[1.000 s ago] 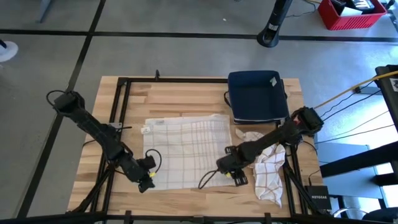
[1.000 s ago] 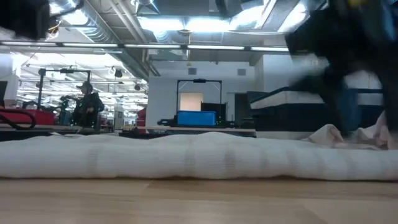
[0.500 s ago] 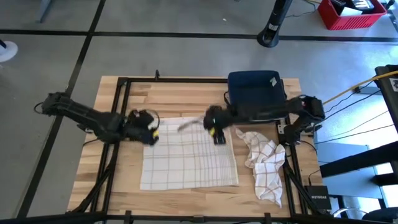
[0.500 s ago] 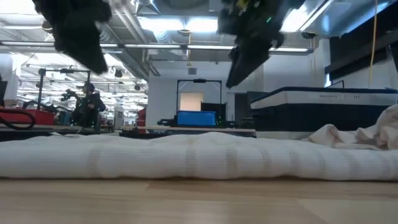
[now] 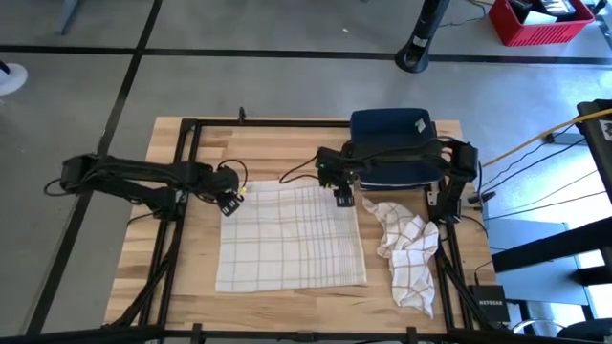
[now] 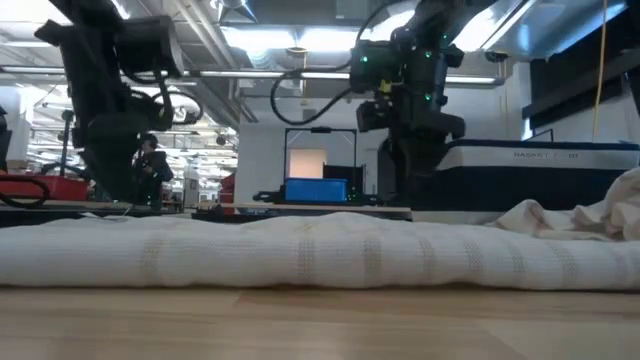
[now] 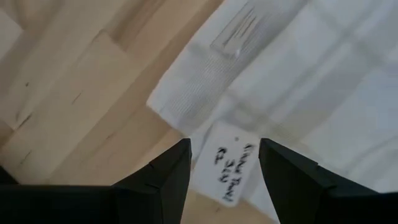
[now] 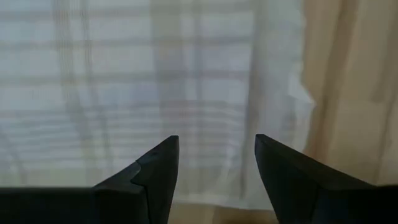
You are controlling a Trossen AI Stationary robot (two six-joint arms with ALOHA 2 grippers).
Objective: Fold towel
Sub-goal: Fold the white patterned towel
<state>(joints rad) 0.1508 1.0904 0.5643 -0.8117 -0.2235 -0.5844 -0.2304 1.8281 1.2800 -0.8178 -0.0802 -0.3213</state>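
A white towel (image 5: 287,234) with a thin checked pattern lies spread flat on the wooden table. My left gripper (image 5: 229,201) stands open over its far left corner. In the left wrist view its fingers straddle a white hand-written label (image 7: 225,165) at that corner. My right gripper (image 5: 342,196) stands open over the towel's far right corner (image 8: 292,99). Both point steeply down. In the low view the towel (image 6: 320,255) is a low white ridge, with both arms coming down behind it.
A dark blue bin (image 5: 394,148) stands at the far right, just behind my right arm. A crumpled checked cloth (image 5: 406,253) lies to the right of the towel. Black frame rails (image 5: 182,153) run along the table's left and far sides. A person (image 6: 140,165) stands far off in the room.
Both grippers have swept from the towel's near corners toward the table's far edge and now stand over its far corners. They stay open. My left gripper has also turned about on the way. The towel lies flat as before.
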